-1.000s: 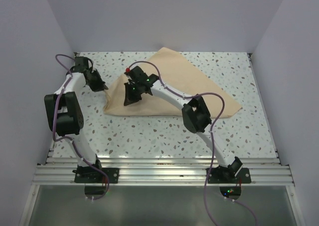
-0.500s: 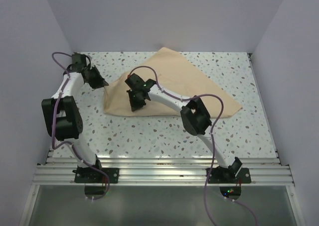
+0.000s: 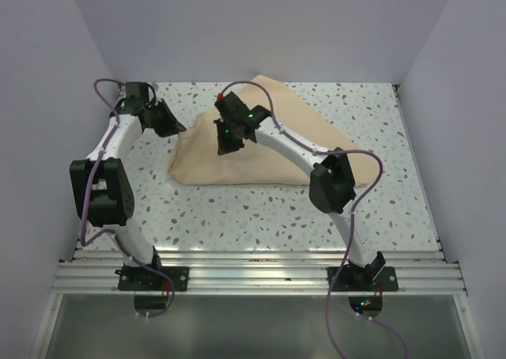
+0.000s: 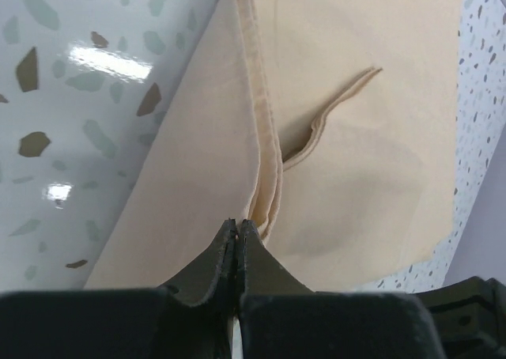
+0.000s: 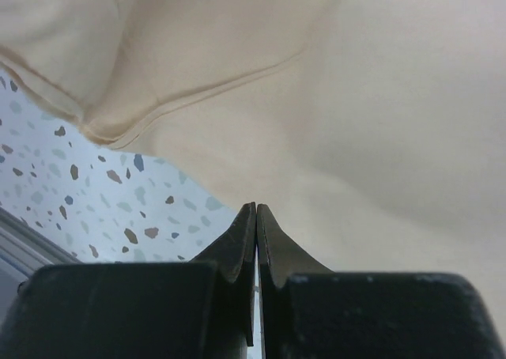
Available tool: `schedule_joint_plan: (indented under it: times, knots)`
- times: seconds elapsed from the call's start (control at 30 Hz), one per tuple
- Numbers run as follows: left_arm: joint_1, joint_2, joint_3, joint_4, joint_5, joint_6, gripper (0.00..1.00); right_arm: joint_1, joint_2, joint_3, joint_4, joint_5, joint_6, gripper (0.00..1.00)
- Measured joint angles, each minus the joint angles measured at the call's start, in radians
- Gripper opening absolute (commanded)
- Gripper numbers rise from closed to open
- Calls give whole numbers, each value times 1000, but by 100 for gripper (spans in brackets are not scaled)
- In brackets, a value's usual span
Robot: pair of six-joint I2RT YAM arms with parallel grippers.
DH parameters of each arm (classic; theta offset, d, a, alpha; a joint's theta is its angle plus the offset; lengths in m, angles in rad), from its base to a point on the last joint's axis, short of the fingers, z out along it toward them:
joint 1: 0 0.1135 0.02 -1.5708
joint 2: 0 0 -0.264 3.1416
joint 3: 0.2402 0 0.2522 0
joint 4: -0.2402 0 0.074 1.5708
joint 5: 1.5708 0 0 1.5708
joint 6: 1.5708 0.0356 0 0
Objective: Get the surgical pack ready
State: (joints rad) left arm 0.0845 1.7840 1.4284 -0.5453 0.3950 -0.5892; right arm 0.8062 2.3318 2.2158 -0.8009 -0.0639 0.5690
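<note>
The big beige cloth (image 3: 277, 141) lies folded over itself on the speckled table, with layered hems showing in the left wrist view (image 4: 316, 98) and a stitched hem in the right wrist view (image 5: 356, 98). My left gripper (image 3: 171, 126) is shut, and its tips (image 4: 237, 223) rest at the cloth's folded left edge. My right gripper (image 3: 225, 144) is shut and empty, and it hovers over the cloth's left part (image 5: 256, 207). The steel tray, scissors, forceps, gauze and clear packet are not in view.
Speckled tabletop (image 3: 237, 213) surrounds the cloth. White walls close the left, back and right sides. A ribbed metal rail (image 3: 253, 268) runs along the near edge between the arm bases.
My left gripper has moved up and right, drawing the cloth's left edge along. My right gripper has moved toward the back of the table over the cloth.
</note>
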Motion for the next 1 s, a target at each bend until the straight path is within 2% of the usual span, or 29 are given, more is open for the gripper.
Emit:
schedule_joint_plan:
  times: [0.27, 0.4, 0.7, 1.0]
  knots:
    - [-153, -7, 58, 6, 6, -72, 0, -193, -226, -243, 11, 19, 3, 0]
    - [-222, -7, 109, 12, 6, -104, 0, -219, -294, -381, 18, 26, 0, 0]
    - [-329, 16, 204, 3, -10, -146, 0, -228, -303, -522, 41, 5, -5, 0]
    - [-424, 122, 346, -18, -34, -178, 0, -338, -305, -573, 63, -45, 0, 0]
